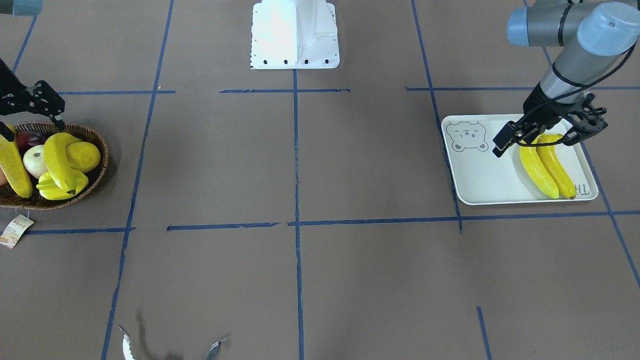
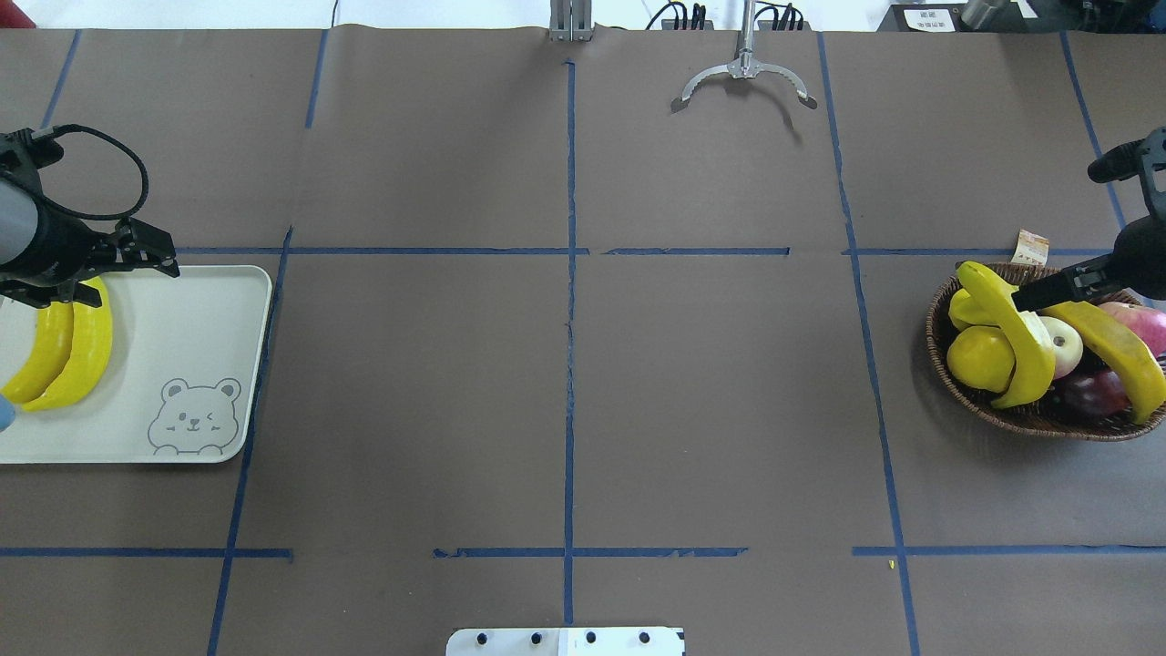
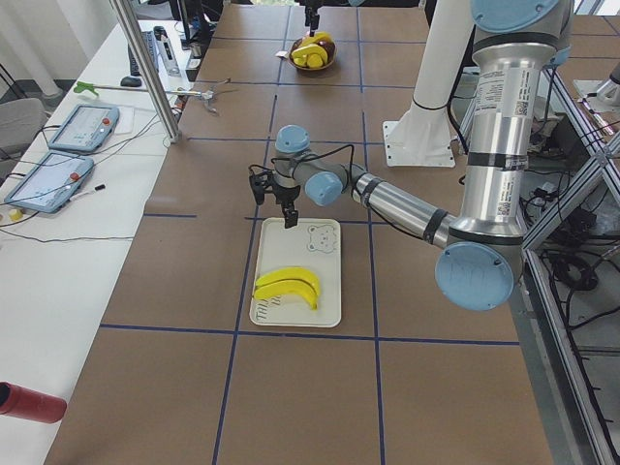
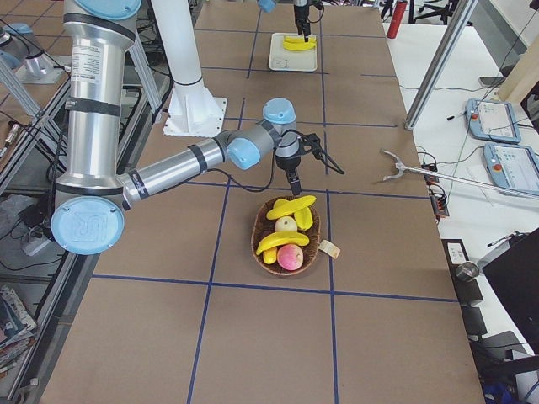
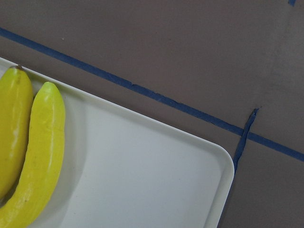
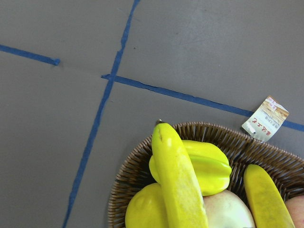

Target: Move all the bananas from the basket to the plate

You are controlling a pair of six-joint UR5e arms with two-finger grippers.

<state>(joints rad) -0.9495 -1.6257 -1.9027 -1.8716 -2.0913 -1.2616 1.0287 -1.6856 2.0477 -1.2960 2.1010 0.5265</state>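
lemon [image 2: 980,357], starfruit [image 2: 964,310] and pale apple [image 2: 1064,344] sit together; metal tongs [image 2: 745,75] lie apart.

The grey, blue-jointed left arm [image 1: 567,75] stretches out low. Its black two-finger left gripper [image 1: 532,144] points downward, jaws spread wide, holding nothing. The matching right arm [image 4: 168,172] reaches out likewise, its black right gripper [image 2: 1062,289] angled down, jaws wide apart and empty.

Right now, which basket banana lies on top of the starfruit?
The middle banana, draped over the starfruit and lemon; the other banana lies beside the red apple, off the starfruit.
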